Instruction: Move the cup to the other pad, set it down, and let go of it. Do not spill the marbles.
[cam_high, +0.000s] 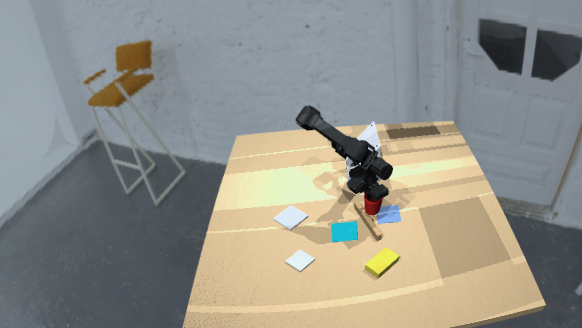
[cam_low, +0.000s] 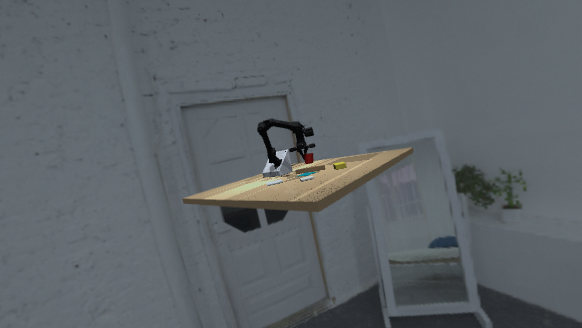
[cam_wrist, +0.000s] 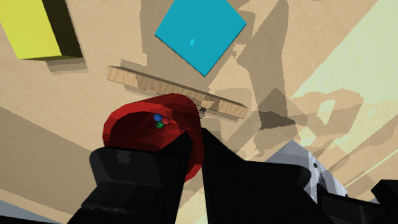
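Observation:
My gripper (cam_high: 374, 195) (cam_wrist: 197, 130) is shut on the wall of the red cup (cam_high: 372, 205) (cam_low: 309, 158) (cam_wrist: 182, 106). The cup hangs above the table, between the blue pad and the wooden bar in the top view. In the wrist view its mouth faces the camera, and a blue marble (cam_wrist: 158, 117), a green marble (cam_wrist: 160, 125) and a red marble (cam_wrist: 166, 121) lie inside. The blue pad (cam_high: 390, 215) is hidden in the wrist view. The cyan pad (cam_high: 344, 232) (cam_low: 307, 174) (cam_wrist: 200, 32) lies flat across the bar from the blue pad.
The low wooden bar (cam_high: 368, 221) (cam_low: 312, 169) (cam_wrist: 150, 83) lies between the two pads. A yellow block (cam_high: 382, 261) (cam_low: 340, 165) (cam_wrist: 30, 30) lies toward the front. Two pale squares (cam_high: 291, 217) (cam_high: 300, 260) lie to the left of the cyan pad in the top view.

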